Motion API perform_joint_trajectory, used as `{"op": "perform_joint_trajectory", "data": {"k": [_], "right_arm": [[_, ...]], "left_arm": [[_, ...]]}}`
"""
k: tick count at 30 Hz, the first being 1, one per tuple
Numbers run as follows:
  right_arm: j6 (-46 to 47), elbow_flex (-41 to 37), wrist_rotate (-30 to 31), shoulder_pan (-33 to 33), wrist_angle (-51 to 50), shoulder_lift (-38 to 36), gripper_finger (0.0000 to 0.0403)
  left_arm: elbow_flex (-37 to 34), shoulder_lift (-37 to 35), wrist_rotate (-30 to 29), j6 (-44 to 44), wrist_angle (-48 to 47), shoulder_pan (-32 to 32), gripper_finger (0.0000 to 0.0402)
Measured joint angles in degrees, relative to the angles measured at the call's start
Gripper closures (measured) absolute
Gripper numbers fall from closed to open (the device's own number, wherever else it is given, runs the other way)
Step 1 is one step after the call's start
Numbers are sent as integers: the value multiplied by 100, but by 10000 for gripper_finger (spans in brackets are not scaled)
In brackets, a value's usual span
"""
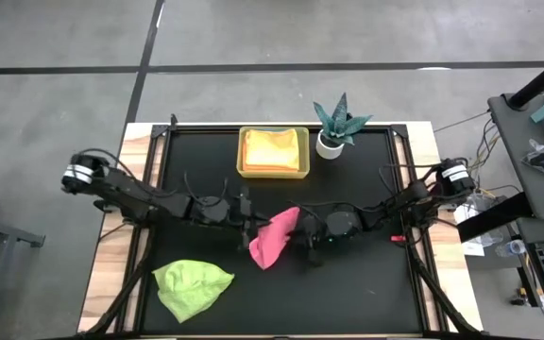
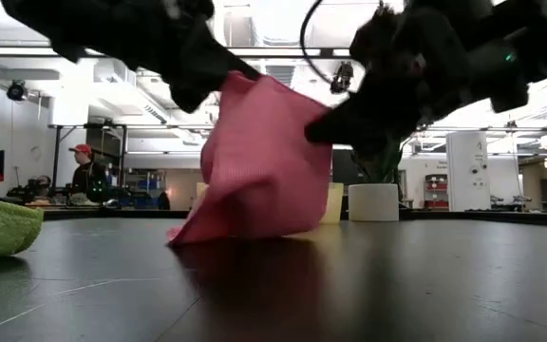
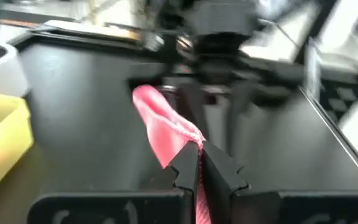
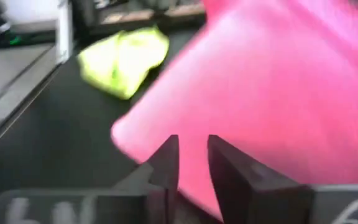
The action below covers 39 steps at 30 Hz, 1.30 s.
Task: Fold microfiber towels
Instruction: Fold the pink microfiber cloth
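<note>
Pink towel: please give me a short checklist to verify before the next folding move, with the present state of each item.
1. Left gripper shut on the pink towel: ok; the left wrist view shows the fingers pinching an edge.
2. Right gripper grip on the pink towel: cannot tell; the fingers stand slightly apart with the cloth between and behind them.
3. Towel lifted: partly; in the low view its lower edge touches the table.
4. Lime green towel away from the work area: ok.
5. Yellow tray and plant apart from the pink towel: ok.
</note>
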Motion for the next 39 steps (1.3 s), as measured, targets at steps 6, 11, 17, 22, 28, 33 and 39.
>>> {"op": "perform_joint_trajectory", "data": {"k": [6, 11, 17, 22, 28, 33, 39], "right_arm": [[-605, 1, 2267, 490, 377, -54, 269], [-789, 0, 2651, 488, 374, -54, 237], [-833, -4, 2639, 492, 480, 8, 231], [-837, -4, 2664, 481, 636, 45, 286], [-1033, -4, 2645, 494, 631, 45, 386], [-1020, -32, 2640, 534, 623, -9, 393], [-481, -20, 2320, 529, 359, -137, 363]], "left_arm": [[15, 785, -140, -416, 1261, 27, 401], [62, 1187, -119, -566, 1821, 53, 401], [152, 1309, -117, -565, 2042, 64, 401], [163, 1309, -115, -571, 2048, 64, 401], [154, 1309, -113, -715, 2044, 77, 401], [135, 1309, -119, -716, 1995, 93, 377], [113, 1309, -145, -711, 1843, 106, 357]]}}
